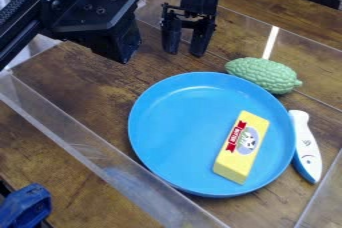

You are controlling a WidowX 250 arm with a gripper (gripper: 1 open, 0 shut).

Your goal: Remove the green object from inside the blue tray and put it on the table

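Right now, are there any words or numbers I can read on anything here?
Yellow block on the blue tray: it has a red and white label, but the print is too blurred to read.
White object beside the tray: no readable marks.
Nothing else carries text.
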